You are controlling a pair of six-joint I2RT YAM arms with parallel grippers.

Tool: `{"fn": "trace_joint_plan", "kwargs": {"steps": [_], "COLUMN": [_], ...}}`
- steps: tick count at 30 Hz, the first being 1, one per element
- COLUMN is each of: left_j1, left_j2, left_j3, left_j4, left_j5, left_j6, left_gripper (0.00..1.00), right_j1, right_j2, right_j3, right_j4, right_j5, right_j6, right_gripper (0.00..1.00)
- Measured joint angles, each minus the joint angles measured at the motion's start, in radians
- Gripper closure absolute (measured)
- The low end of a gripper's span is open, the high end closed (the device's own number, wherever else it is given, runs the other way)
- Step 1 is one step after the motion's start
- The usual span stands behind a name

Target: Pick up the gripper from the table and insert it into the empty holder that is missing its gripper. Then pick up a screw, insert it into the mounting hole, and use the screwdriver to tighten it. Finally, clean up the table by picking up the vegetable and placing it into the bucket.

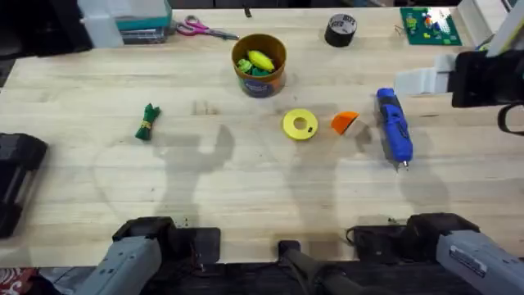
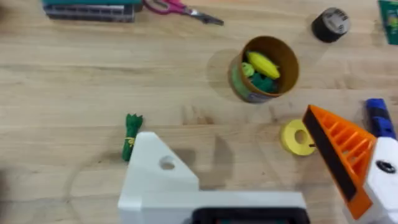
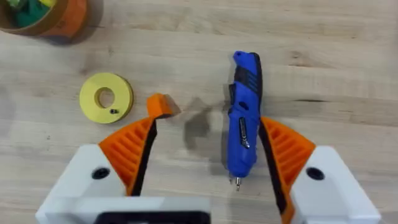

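On the pale wood-grain table [image 1: 82, 123], the small orange wedge lies between a flat yellow disc [image 1: 300, 124] and the blue pen-shaped screwdriver [image 1: 394, 127]. The right pincer [image 3: 205, 162] hangs wide open and empty over the screwdriver (orange ribbed pads [image 3: 127, 146] on white mounts). The left pincer [image 2: 249, 168] is open too, one white mount bare; the leafy green vegetable [image 1: 147, 121] lies well apart from the round orange-brown bucket [image 1: 259, 65].

Your right hand [image 3: 202, 180] has white angular finger mounts with orange ribbed pads [image 3: 130, 149] and dark screws; your left hand [image 2: 267, 180] carries one orange pad, its other mount bare white.
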State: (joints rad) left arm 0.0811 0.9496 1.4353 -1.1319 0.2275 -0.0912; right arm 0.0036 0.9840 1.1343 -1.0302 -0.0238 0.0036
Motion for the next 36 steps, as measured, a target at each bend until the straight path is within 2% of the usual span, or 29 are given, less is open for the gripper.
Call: {"fn": "trace_joint_plan", "kwargs": {"steps": [4, 8, 11, 14, 17, 24, 27, 31, 36], "left_j1": [0.000, -0.018, -0.027, -0.027, -0.027, -0.027, -0.027, -0.027, -0.027], "left_j2": [0.070, 0.127, 0.128, 0.101, 0.040, -0.162, -0.255, -0.370, -0.486], "left_j3": [0.000, 0.000, -0.002, -0.035, -0.138, -0.493, -0.620, -0.752, -0.859], "left_j4": [0.000, 0.000, 0.004, 0.066, 0.175, 0.449, 0.525, 0.545, 0.558], "left_j5": [-0.051, -0.144, -0.189, -0.221, -0.233, -0.214, -0.198, -0.191, -0.187], "left_j6": [-0.001, 0.000, 0.000, 0.000, 0.000, 0.000, 0.000, -0.001, -0.004], "left_gripper": [0.015, 0.015, 0.016, 0.016, 0.015, 0.015, 0.016, 0.015, 0.015], "right_j1": [0.000, 0.000, 0.000, 0.000, 0.000, 0.000, 0.000, 0.000, 0.000], "right_j2": [0.000, 0.000, 0.000, 0.000, 0.000, 0.000, 0.000, 0.000, 0.000], "right_j3": [0.000, 0.000, 0.000, 0.000, 0.000, 0.000, 0.000, 0.000, 0.000], "right_j4": [0.000, 0.000, 0.000, 0.000, 0.000, -0.001, -0.001, -0.001, -0.001], "right_j5": [0.000, 0.000, 0.000, 0.000, 0.000, 0.000, 0.000, 0.000, 0.000], "right_j6": [0.000, 0.000, 0.000, 0.000, 0.000, 0.000, 0.000, 0.000, 0.000], "right_gripper": [0.006, 0.006, 0.005, 0.005, 0.005, 0.005, 0.005, 0.006, 0.005]}}
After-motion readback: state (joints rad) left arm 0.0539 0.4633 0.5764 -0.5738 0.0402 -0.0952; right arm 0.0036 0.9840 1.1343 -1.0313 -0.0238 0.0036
